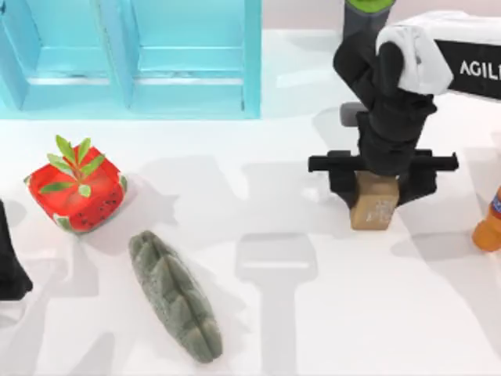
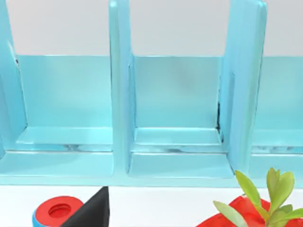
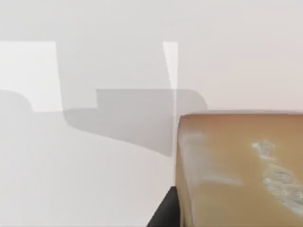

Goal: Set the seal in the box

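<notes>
The seal (image 1: 376, 210) is a small tan-brown block with whitish marks, standing right of the table's middle. My right gripper (image 1: 380, 190) reaches down over it, one black finger against each side, shut on it. The right wrist view shows the seal (image 3: 236, 170) up close, with a dark fingertip (image 3: 163, 215) beside it. The box (image 1: 252, 63) is light blue with upright dividers and stands at the back left. It also faces the left wrist camera (image 2: 120, 94). My left gripper (image 1: 9, 266) is parked at the left edge.
A red watermelon-patterned pot with a green plant (image 1: 76, 192) sits at the left. A long grey-green ridged stone (image 1: 174, 295) lies in front of it. An orange bottle (image 1: 489, 223) stands at the right edge. A red and blue round object (image 2: 59, 212) lies in front of the box.
</notes>
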{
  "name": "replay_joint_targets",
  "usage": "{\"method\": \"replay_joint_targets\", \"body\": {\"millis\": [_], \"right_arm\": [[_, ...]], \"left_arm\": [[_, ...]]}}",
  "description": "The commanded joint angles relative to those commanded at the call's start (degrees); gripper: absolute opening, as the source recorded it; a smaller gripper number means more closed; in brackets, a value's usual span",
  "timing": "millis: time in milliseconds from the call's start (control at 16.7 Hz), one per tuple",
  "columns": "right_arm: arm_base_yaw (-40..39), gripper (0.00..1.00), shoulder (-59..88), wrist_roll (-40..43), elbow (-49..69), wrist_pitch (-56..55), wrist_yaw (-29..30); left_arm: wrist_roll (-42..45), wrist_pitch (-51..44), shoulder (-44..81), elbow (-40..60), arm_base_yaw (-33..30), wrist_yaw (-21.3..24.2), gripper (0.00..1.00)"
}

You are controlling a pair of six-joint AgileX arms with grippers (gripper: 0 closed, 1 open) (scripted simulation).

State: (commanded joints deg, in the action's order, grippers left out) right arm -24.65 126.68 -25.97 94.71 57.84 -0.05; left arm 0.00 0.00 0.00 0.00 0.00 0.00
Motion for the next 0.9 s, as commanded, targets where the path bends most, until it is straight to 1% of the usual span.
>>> {"method": "replay_joint_targets", "body": {"millis": [180, 420, 540, 900], "right_arm": [[0.06, 0.00, -0.76, -0.06, 3.81, 3.95, -0.03], [0.13, 0.00, -2.29, 0.02, 12.60, 15.51, -0.02], [0.14, 0.00, -3.02, 0.13, 16.01, 19.32, -0.03], [0.16, 0.00, -3.16, 0.14, 17.21, 20.56, -0.02]], "left_arm": [[0.00, 0.00, 0.00, 0.00, 0.00, 0.00, 1.00], [0.00, 0.00, 0.00, 0.00, 0.00, 0.00, 1.00], [0.00, 0.00, 0.00, 0.00, 0.00, 0.00, 1.00], [0.00, 0.00, 0.00, 0.00, 0.00, 0.00, 1.00]]}}
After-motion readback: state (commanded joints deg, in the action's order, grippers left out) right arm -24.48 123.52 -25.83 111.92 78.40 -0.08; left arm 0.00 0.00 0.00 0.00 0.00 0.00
